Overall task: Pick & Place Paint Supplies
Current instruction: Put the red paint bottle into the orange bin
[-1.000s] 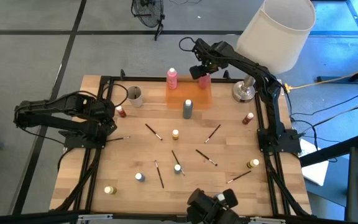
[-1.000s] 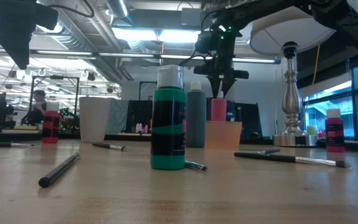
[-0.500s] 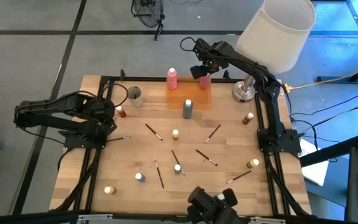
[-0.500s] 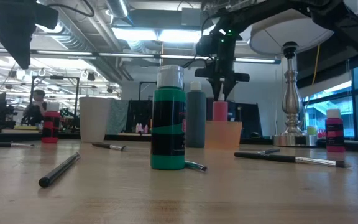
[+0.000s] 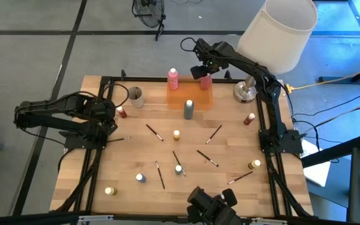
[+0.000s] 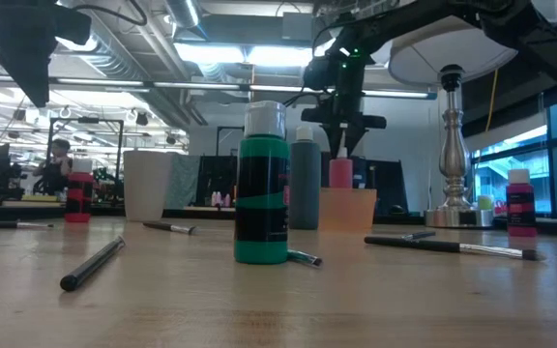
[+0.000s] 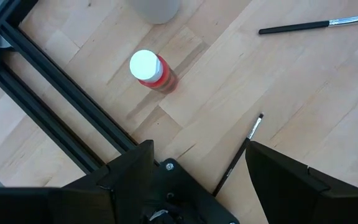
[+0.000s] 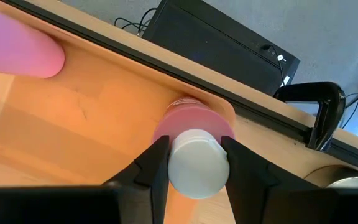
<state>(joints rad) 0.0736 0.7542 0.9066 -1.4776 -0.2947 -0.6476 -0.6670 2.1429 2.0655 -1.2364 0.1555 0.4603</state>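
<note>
Right hand (image 8: 193,163) astride pink bottle's (image 8: 191,121) cap (tray-side).

Your right arm reaches from its base at the table's right edge up and across to the far side, wrist bent down. Its right gripper (image 5: 204,74) points straight down, and its fingers (image 8: 156,163) flank the white cap of a pink bottle (image 8: 194,134), close on both sides; you can't tell whether they press it. Your left arm waits folded at the table's left edge, its left gripper (image 5: 113,119) well above the table with jaws part open, holding nothing.
</note>
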